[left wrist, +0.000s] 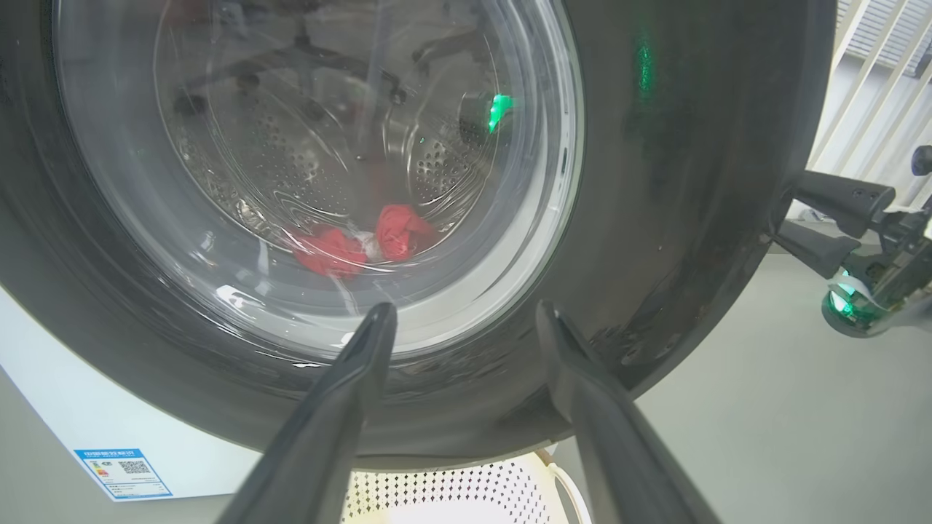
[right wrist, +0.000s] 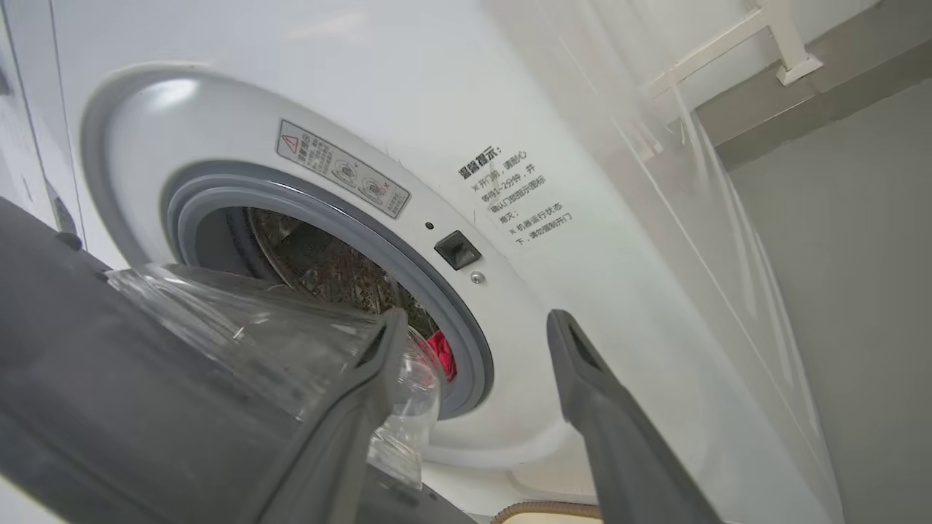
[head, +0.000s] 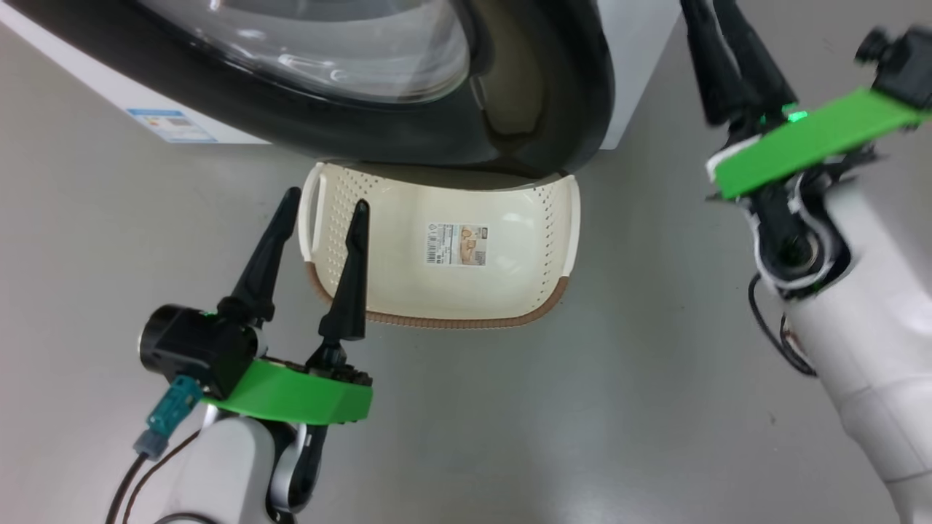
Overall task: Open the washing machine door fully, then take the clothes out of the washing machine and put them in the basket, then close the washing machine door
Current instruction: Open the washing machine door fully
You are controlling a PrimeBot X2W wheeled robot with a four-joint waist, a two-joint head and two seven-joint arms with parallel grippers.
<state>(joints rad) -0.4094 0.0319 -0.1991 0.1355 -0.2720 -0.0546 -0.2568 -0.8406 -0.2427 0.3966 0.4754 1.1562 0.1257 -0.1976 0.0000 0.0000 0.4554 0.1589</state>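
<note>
The washing machine door (head: 539, 94) stands partly open, its black rim hanging over the far end of the basket (head: 408, 284), which sits on the floor with only a paper label inside. Through the door glass (left wrist: 328, 145) I see the red clothes (left wrist: 357, 240) lying in the steel drum. A red sliver of the clothes (right wrist: 440, 351) shows past the grey ring of the washing machine (right wrist: 582, 218). My right gripper (right wrist: 475, 320) is open beside the door's free edge, holding nothing. My left gripper (head: 326, 202) is open over the basket's left end, facing the door.
The white washer front with its blue sticker (head: 171, 125) fills the upper left. Grey floor (head: 619, 407) spreads before and to the right of the basket. A white wall and railing (right wrist: 772, 44) lie beyond the machine's right side.
</note>
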